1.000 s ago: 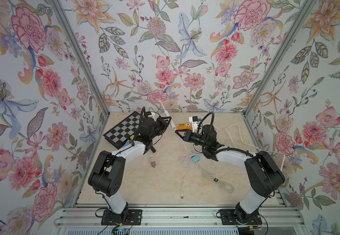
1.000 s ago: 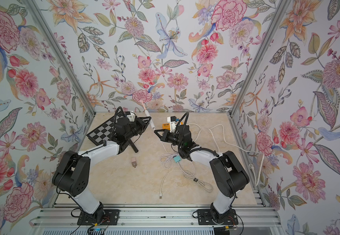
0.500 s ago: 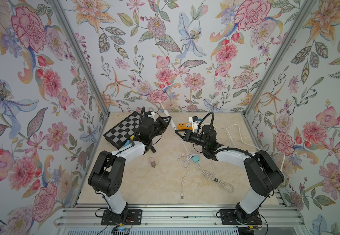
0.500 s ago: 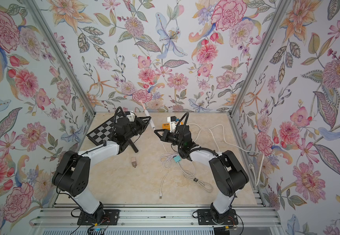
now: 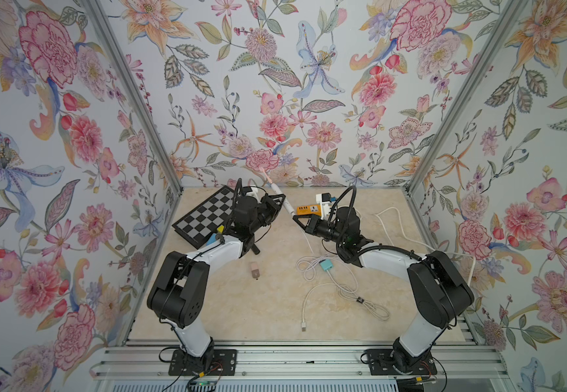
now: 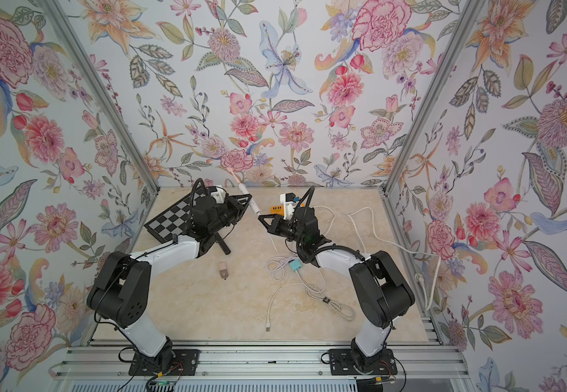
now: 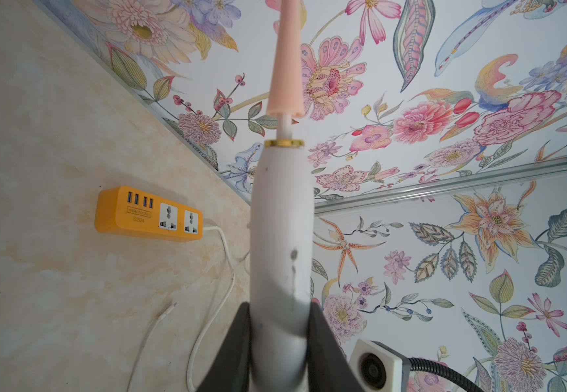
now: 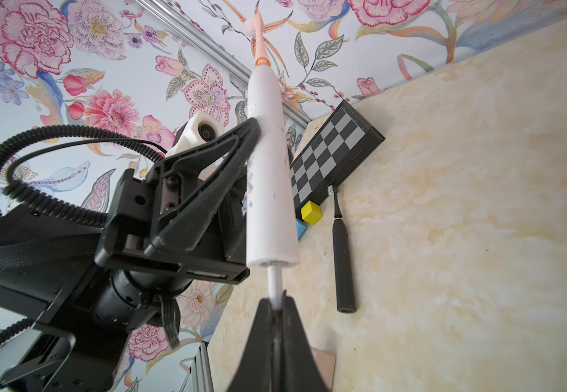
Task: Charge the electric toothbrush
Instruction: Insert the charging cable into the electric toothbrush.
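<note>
As both arms stay frozen, left claw (image 7: 280, 325) grips toothbrush (image 8: 268, 169), right claw (image 8: 277, 307) pinches plug (image 8: 274, 281), insertion seemingly unfinished

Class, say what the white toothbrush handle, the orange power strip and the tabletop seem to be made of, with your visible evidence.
Toothbrush handle: probably matte white plastic, smooth, moulded, with grey scuffs. Power strip: orange plastic, rounded moulded edges, white socket inserts. Tabletop: beige marble-like veining; real stone or printed laminate cannot be told.
</note>
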`<action>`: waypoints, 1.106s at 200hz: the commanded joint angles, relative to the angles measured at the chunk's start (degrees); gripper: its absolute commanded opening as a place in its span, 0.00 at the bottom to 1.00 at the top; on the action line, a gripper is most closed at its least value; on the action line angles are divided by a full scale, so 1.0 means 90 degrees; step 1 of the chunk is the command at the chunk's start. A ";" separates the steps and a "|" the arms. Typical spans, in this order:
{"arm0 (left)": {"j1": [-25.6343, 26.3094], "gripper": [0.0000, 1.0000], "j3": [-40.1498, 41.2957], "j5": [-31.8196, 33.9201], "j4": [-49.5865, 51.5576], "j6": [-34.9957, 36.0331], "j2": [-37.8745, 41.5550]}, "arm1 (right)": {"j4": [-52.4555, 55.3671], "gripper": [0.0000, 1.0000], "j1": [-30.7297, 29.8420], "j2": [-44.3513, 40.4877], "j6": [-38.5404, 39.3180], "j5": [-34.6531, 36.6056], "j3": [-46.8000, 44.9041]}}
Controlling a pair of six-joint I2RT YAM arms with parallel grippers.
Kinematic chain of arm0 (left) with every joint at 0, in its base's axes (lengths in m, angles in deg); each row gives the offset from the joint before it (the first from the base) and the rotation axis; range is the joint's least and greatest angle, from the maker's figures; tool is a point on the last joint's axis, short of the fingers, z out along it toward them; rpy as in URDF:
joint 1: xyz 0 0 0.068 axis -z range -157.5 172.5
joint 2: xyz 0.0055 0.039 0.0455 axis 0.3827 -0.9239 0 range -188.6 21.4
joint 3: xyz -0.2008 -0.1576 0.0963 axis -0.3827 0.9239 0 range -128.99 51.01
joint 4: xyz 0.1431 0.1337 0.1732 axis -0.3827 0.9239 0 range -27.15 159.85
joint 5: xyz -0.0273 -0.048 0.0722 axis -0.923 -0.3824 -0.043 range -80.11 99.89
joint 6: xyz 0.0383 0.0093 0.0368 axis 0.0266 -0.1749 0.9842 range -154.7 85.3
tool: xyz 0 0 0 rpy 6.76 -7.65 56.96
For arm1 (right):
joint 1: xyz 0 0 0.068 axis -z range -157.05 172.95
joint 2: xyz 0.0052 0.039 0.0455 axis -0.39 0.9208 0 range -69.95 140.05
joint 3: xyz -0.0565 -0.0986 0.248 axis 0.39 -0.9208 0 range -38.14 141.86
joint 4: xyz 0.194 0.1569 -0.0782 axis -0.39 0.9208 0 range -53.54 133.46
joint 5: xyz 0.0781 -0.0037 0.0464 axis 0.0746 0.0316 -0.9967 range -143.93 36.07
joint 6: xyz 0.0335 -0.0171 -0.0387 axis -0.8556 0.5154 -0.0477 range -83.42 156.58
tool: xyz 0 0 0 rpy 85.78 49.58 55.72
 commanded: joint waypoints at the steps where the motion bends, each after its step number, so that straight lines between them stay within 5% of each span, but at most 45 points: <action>1: 0.0375 0.00 0.0063 -0.0670 -0.0079 -0.0036 0.0165 | -0.0051 0.04 0.0127 0.0040 -0.0019 0.0568 0.0350; 78: 0.0990 0.00 0.0051 -0.0605 0.0483 0.0619 0.0145 | -0.0306 0.05 0.0194 -0.0009 0.0035 0.0403 0.0720; 162: 0.1973 0.00 0.0290 -0.0819 -0.0286 0.0157 -0.0014 | -0.0422 0.04 0.0389 -0.0105 -0.0128 0.0884 0.0761; 221: 0.1880 0.00 -0.0110 -0.1067 0.0336 0.0771 -0.0162 | -0.1132 0.05 0.0251 0.0010 -0.0172 -0.0373 0.0771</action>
